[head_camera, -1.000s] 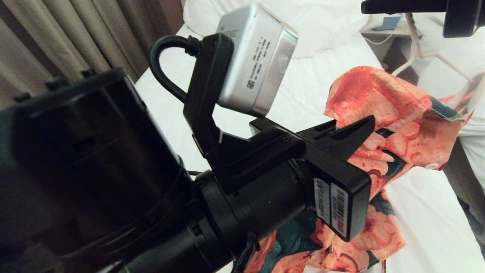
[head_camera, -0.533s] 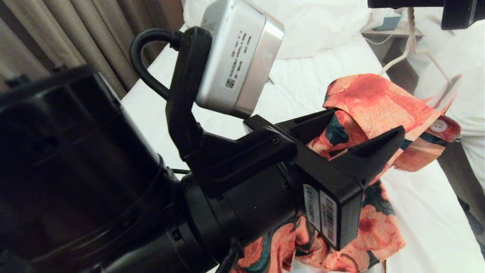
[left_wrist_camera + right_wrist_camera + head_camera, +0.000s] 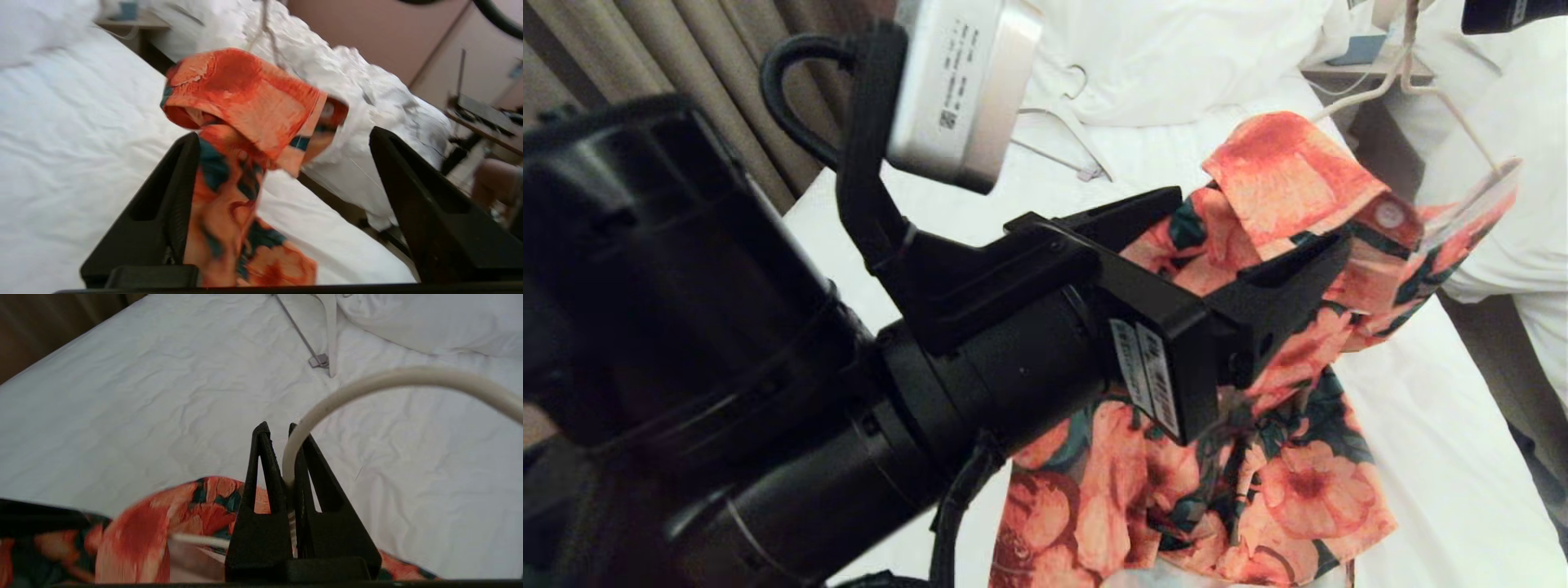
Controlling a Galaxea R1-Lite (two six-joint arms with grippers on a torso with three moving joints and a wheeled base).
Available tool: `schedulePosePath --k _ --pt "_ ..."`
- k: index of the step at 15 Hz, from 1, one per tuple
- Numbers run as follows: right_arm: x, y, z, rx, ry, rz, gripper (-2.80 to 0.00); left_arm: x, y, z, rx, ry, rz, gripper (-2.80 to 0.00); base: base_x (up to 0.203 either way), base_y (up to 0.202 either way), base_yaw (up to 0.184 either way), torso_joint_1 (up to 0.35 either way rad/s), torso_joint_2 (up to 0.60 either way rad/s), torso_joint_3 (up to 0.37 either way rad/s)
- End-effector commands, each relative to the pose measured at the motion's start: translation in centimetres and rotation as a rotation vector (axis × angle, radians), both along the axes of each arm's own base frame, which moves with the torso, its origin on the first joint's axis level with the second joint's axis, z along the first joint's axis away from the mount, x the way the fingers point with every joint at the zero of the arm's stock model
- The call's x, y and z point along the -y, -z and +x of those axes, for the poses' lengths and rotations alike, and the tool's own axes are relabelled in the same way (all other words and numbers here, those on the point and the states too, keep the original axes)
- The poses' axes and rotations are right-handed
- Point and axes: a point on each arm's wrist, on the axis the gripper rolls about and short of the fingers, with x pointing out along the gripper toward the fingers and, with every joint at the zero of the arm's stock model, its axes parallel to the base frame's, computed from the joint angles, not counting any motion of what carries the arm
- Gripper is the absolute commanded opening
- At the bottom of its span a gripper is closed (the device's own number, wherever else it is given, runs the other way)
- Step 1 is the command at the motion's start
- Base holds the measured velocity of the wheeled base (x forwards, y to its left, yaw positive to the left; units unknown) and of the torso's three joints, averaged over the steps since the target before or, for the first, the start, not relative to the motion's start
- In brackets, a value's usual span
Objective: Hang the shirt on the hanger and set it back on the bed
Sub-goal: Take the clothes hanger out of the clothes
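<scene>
— Two pincers are shown; how is each one set?

— The left pincer is seen spread wide, close to the head camera and filling much of that view. Nothing is pinched by it. One finger lies against the shirt, the other finger is held well apart from the cloth. The right pincer is pressed together on the hanger, whose cream-white wire is gripped between the fingertips and curves away above the sheet.

— Where is the shirt found?

— It is seen hanging above the bed, draped from the hanger, with its orange flowers and dark green leaves facing the head camera. The collar is folded over at the top, and a white button is seen near the collar's edge. The lower cloth falls toward the sheet at the bottom of the head view; whether it rests on the sheet cannot be told.

— What else is seen on the bed?

— A second hanger, white with a grey crossbar, is laid flat on the sheet beside the pillow. Curtains are seen along the bed's far-left side.

— And past the bed?

— Another bed with a puffy white duvet is seen just beyond a narrow gap, behind the hanging shirt.
</scene>
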Motion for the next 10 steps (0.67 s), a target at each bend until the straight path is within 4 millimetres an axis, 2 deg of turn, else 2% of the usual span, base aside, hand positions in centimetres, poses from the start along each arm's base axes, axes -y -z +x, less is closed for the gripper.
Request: schedulePosePath --k 1,2,3,6,10 --pt "-0.1 0.2 0.6 -0.007 0.012 -0.008 -2.80 -1.4 -1.4 0.3 0.025 -0.031 -0.047 0.00 0.000 0.000 0.000 0.000 0.00 0.000" --pt "-0.1 0.2 0.7 -0.009 0.018 -0.011 -2.80 -1.9 -1.9 0.6 0.034 -0.049 -0.062 0.00 0.000 0.000 0.000 0.000 0.00 0.000" --pt "-0.2 0.3 1.0 -0.009 0.019 -0.013 -2.80 -2.4 -2.3 0.7 0.041 -0.062 -0.077 -2.80 0.000 0.000 0.000 0.000 0.00 0.000" --pt "-0.4 0.3 1.5 0.002 0.027 -0.005 -2.80 -3.4 -3.2 0.8 0.058 -0.083 -0.106 -2.80 0.000 0.000 0.000 0.000 0.00 0.000" --pt "-0.4 0.2 1.7 0.017 0.026 0.005 -2.80 -4.2 -4.0 1.9 0.073 -0.135 -0.129 -2.80 0.000 0.000 0.000 0.000 0.00 0.000"
